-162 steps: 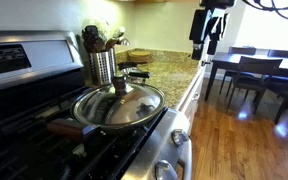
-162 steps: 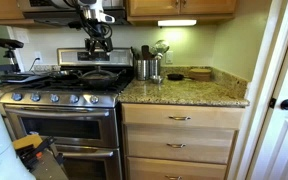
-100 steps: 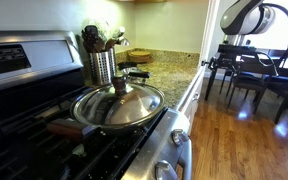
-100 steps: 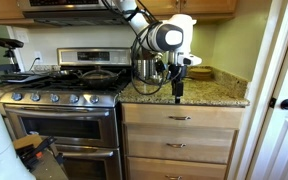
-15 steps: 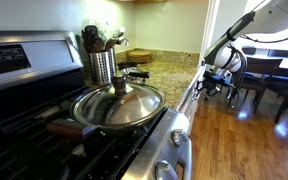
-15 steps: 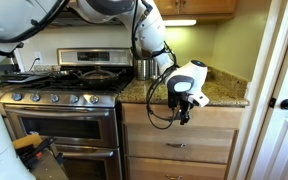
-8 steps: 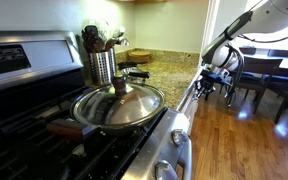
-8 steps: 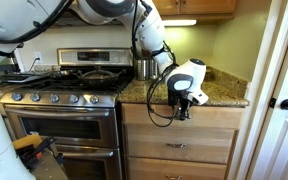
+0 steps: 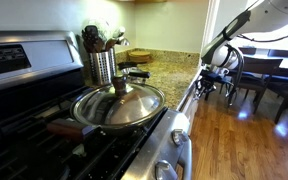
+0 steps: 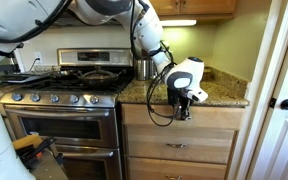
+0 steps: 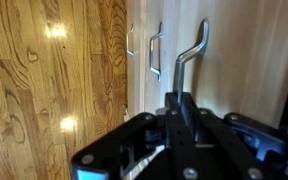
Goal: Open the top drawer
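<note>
The top drawer (image 10: 216,117) is a light wooden front just under the granite counter and looks closed. My gripper (image 10: 182,112) hangs in front of it, hiding its metal handle in that exterior view. In the wrist view the curved silver handle (image 11: 190,52) runs down the drawer front (image 11: 239,60) into my gripper (image 11: 181,100), whose black jaws are shut together around it. From the stove-side exterior view my gripper (image 9: 204,88) sits against the cabinet face below the counter edge.
Lower drawers (image 10: 179,146) with their own handles (image 11: 154,52) lie below. The stove (image 10: 59,105) carries a lidded pan (image 9: 119,105); a utensil holder (image 9: 102,62) stands on the counter (image 10: 204,95). A white door (image 10: 284,100) is close by, and a dining table with chairs (image 9: 254,70).
The jaws have closed onto the drawer handle over the last second. The arm itself came down to the drawer before that, and the drawer front stays where it was.
</note>
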You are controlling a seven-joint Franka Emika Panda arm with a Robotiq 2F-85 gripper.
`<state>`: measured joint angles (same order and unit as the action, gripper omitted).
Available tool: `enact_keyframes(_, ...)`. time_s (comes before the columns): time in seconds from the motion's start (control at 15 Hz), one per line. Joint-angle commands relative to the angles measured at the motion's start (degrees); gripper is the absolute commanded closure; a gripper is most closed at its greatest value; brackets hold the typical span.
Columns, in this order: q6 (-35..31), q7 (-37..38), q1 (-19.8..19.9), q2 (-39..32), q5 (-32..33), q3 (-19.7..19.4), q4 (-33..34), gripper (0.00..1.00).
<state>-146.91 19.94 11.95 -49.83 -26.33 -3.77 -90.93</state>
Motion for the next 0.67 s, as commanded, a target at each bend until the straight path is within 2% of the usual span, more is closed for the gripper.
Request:
enact_keyframes(0.0,2.13,1.79,-2.02,1.67,5.55,-5.34,-5.06,0.95)
enact_keyframes(0.27,0.91,0.94,-1.80,3.01,5.32,-5.77,-8.52,0.96)
enact_keyframes(0.33,0.04,0.50,-0.11,1.95,1.08,-1.19,-2.88,0.95)
enact_keyframes(0.6,0.47,0.54,-0.57,2.63,4.83,-4.12,-6.02,0.96)
